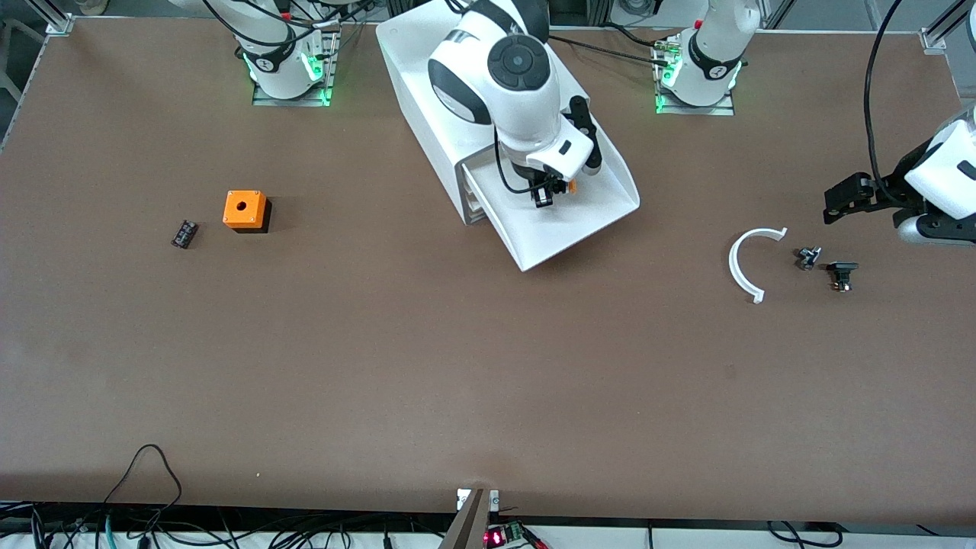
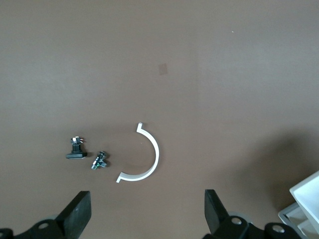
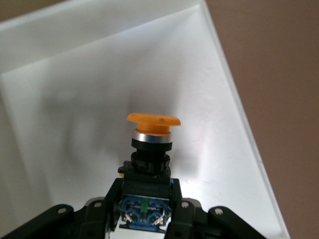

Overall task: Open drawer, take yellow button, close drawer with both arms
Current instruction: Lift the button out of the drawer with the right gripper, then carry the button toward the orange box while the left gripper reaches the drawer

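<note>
Brown worktop [image 1: 427, 366] spreads wide under me, and at its middle, near my bases, the white cabinet [image 1: 427, 99] sits angled with its top drawer [image 1: 602, 210] pulled well out toward the front camera, which is what gives me room to reach in from above. My right arm [image 1: 496, 69] leans over that drawer, and my right claw [image 1: 550, 191] is coming up out of it, fingers clamped tight on the black body of the button [image 3: 149, 149], orange cap pointing away from my wrist and clear of the drawer walls, so I judge the grab is made and the lift out is already under way. My left arm [image 1: 942, 179] waits at its own end of the worktop, left claw [image 1: 842, 200] spread fully and holding nothing, hovering above bare surface close to the loose parts; I reckon it is parked there so it stays out of the way until the drawer needs pushing shut. Below it lies a white curved clip [image 1: 749, 263], open side toward the left arm's end, with two small dark fittings [image 1: 823, 265] just beside it. Toward the right arm's end sit the orange cube [image 1: 245, 210] with its hole and, nearby, a small black part [image 1: 184, 233], both untouched.
</note>
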Tool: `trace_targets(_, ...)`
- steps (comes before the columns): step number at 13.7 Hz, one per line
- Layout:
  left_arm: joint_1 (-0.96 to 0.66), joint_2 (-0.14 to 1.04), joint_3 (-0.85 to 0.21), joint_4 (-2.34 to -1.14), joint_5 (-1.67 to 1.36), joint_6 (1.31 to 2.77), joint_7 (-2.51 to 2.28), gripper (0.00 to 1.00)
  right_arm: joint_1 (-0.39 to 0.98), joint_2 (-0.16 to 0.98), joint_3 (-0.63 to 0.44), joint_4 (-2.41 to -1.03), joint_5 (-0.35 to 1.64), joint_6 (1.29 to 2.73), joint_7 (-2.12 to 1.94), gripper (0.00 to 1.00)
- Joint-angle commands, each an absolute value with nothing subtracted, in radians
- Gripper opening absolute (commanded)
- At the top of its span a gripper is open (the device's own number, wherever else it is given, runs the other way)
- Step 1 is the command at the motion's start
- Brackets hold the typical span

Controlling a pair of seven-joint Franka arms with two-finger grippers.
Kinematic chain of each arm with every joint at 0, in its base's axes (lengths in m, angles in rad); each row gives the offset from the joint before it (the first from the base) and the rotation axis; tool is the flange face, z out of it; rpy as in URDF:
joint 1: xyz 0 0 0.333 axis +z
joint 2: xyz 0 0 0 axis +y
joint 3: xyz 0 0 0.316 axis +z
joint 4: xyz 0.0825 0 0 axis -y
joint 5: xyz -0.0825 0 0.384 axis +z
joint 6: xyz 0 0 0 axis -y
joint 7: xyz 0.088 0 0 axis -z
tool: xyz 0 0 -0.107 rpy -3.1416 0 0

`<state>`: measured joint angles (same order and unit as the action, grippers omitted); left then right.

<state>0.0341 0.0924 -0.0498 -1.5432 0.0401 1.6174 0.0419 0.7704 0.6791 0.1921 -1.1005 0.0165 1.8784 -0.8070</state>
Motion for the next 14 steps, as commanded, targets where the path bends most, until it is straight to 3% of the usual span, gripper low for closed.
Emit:
trace_targets(1,0.026,0.103,-0.046,-1.543,0.061,1.651,0.040,1.00,0.747,0.603,0.193,-1.103,-0.001,1.879,-0.651,0.27)
trace_targets(5,0.026,0.135,-0.046,-1.554,-0.033,1.666,0.025,1.00,0.658,0.531,0.189,-1.132,-0.047,1.896,-0.328,0.27)
trace_targets(8,0.017,0.162,-0.058,-1.636,-0.090,1.813,-0.067,1.00,0.569,0.442,0.189,-1.239,-0.152,1.896,-0.033,0.28)
trace_targets(14,-0.049,0.198,-0.227,-1.831,-0.058,2.110,-0.539,1.00,0.255,0.377,0.189,-1.458,-0.187,1.865,0.150,0.28)
